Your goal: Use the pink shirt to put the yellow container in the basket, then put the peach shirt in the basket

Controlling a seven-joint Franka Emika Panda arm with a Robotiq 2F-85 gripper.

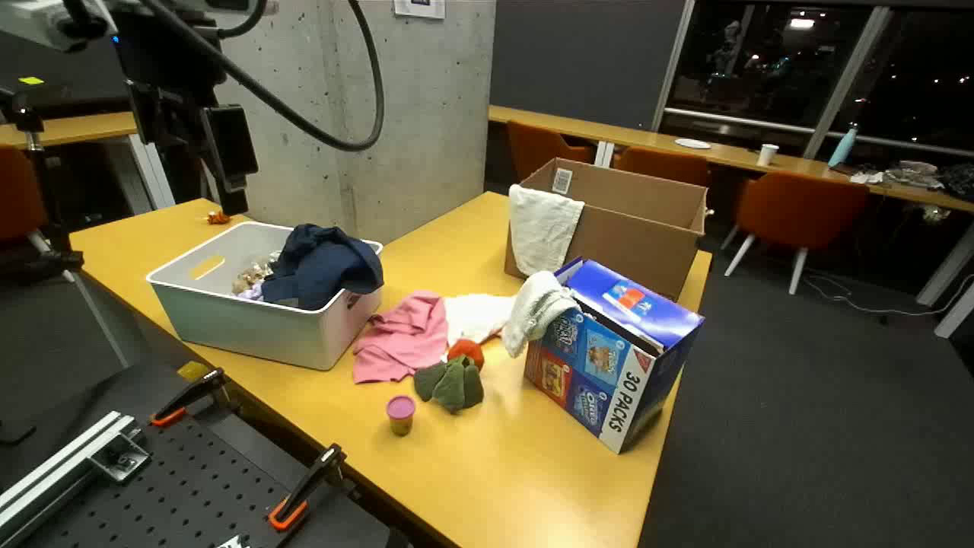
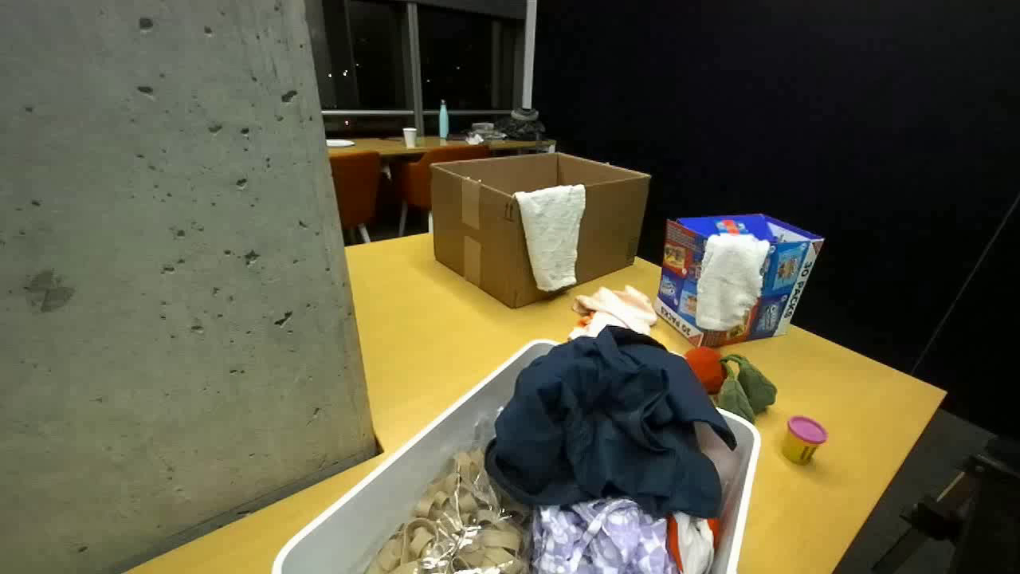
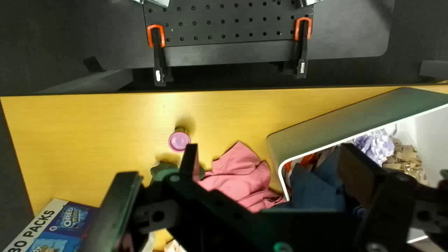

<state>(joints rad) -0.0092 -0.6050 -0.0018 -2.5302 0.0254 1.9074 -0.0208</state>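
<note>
Viewed from the wrist, the gripper (image 3: pixel 268 164) hangs with its fingers spread wide apart above the yellow-topped table (image 3: pixel 87 140). The yellow container (image 3: pixel 179 141) stands upright on it, showing mostly its round purple lid. The pink shirt (image 3: pixel 241 168) lies crumpled in soft, rose-toned folds, a pointed corner turned toward the table's edge, its other side close beside a corner of the basket (image 3: pixel 350 122).

In an exterior view, the basket fills the foreground, pale grey-white with rounded corners, holding beige coils (image 2: pixel 446 518) in clear wrapping, a lilac-and-white bundle (image 2: pixel 602 538) and a heaped dark blue cloth (image 2: pixel 606 406). Beyond it the peach shirt (image 2: pixel 620 307), a pale cream bunch with a touch of orange, lies between a cardboard box (image 2: pixel 498 247) and a snack carton (image 2: pixel 785 275), partly hidden by the blue cloth. The yellow container displays its bright wall near a red round thing (image 2: pixel 706 368) with green leaves (image 2: pixel 753 387).

In an exterior view, the gripper appears high above the basket. The pink shirt, matte and wrinkled, spreads on the table between the basket and the peach shirt, which looks almost white here. The yellow container, duller from this side, stands near the green leaves.
</note>
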